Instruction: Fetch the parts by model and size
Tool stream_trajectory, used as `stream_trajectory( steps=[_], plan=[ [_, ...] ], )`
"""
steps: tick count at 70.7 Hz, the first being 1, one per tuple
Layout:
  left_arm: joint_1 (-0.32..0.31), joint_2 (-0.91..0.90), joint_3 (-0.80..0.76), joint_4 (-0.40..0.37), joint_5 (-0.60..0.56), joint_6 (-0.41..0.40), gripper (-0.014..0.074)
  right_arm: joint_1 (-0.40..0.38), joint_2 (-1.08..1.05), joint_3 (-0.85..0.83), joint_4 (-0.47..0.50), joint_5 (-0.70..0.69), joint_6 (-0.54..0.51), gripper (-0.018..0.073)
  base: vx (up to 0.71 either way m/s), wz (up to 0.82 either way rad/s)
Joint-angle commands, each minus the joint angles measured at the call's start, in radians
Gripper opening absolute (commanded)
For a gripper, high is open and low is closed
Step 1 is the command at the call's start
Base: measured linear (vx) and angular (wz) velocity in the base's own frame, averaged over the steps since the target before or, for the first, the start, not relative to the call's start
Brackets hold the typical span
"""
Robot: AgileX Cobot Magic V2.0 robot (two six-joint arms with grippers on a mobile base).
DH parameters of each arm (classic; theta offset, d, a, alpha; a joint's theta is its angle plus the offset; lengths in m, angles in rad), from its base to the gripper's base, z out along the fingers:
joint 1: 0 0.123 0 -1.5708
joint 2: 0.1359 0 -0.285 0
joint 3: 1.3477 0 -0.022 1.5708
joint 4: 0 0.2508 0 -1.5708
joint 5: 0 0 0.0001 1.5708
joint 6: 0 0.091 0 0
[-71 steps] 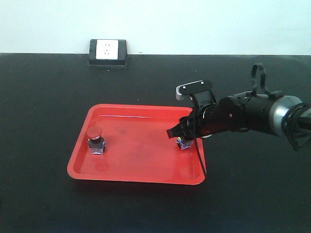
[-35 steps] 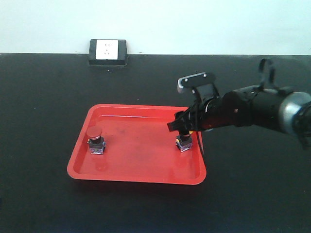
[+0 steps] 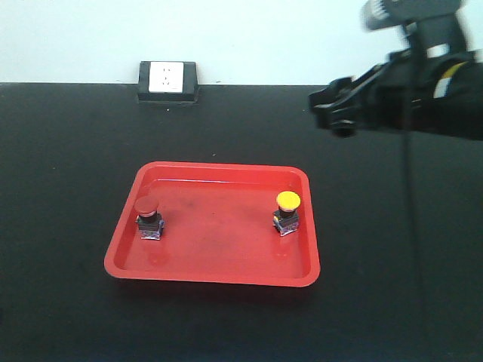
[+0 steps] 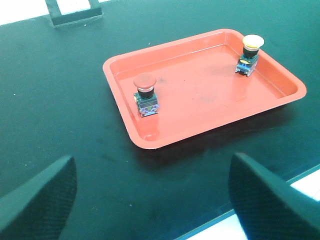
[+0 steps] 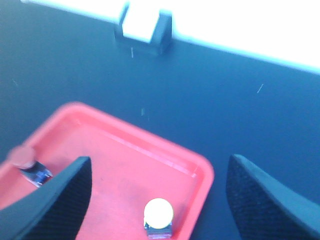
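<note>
Right tool: my right tool [image 5: 155,195] hangs high above the far right corner of the tray, its two dark fingers [image 5: 55,200] spread wide with nothing between them; in the front view it [image 3: 341,119] shows blurred, up and to the right of the tray.
Left tool: my left tool [image 4: 150,200] is open too, two fingers [image 4: 37,202] wide apart and empty, hovering over the tabletop short of the tray's near edge.
Tray: one red tray [image 3: 226,170], shallow and rimmed, lying flat on the tabletop; it is my landmark for all that follows.
Parts counted: two push-button switches, both standing upright inside the tray, well apart from each other.
Yellow part: one yellow-capped switch [image 3: 287,213] near the tray's right wall in the front view, roughly midway along that wall; my right wrist view finds it [image 5: 158,216] below and between my open fingers, untouched.
Red part: one red-capped switch [image 3: 149,216] near the tray's left wall, about level with the yellow one; its cap [image 4: 145,82] is close in colour to the tray floor.
Tabletop: one black tabletop [image 3: 75,136] carrying the tray.
Socket: one white wall socket in a black housing [image 3: 167,81] beyond the tray's far left corner, at the back edge of the tabletop.
</note>
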Motion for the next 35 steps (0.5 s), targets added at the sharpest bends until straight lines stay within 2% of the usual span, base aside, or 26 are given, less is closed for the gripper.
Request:
stream_trajectory(
  steps=[1,12,35],
  plan=[
    [-0.006,0.008,-0.023,-0.012,-0.074,-0.008,0.0594,-0.004,-0.124,-0.027,-0.028,0.023,-0.009,0.0536,0.0,0.0],
    [-0.006,0.008,-0.023,-0.012,-0.074,-0.008,0.0594,-0.004,-0.3,0.053,-0.1,0.078,-0.005,0.0536,0.0,0.0],
    [-0.006,0.008,-0.023,-0.012,-0.101,-0.008,0.0594,-0.004,-0.753,0.439,-0.108,-0.027,0.024,0.0536,0.0,0.0]
  ],
)
